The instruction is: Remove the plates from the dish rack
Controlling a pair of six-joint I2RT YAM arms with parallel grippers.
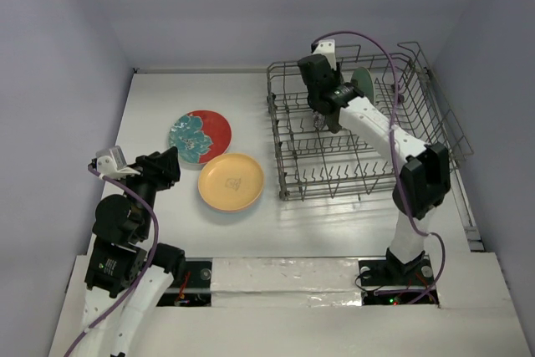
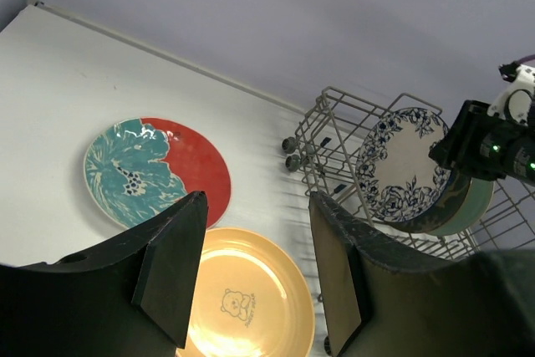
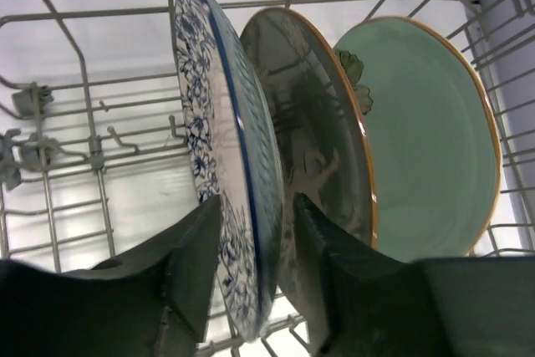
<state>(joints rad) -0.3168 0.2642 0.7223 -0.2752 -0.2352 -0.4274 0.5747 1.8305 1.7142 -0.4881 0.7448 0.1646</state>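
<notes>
The grey wire dish rack (image 1: pixel 334 175) stands on the right of the table. Three plates stand upright in its far end: blue-white patterned (image 3: pixel 209 106), dark green (image 3: pixel 309 114) and mint green (image 3: pixel 426 140). My right gripper (image 3: pixel 257 202) is open, its fingers on either side of the patterned plate's rim, with a gap at the back finger. An orange-yellow plate (image 1: pixel 231 181) and a teal-and-red plate (image 1: pixel 201 135) lie flat on the table left of the rack. My left gripper (image 2: pixel 257 198) is open and empty, raised to the left of the yellow plate (image 2: pixel 251 298).
The rack's near rows of tines (image 1: pixel 330 152) hold nothing. Raised wire handle loops (image 1: pixel 418 60) stand at the rack's far right. The right arm (image 2: pixel 493 148) reaches into the rack from above. Walls close in the table at the back and on both sides.
</notes>
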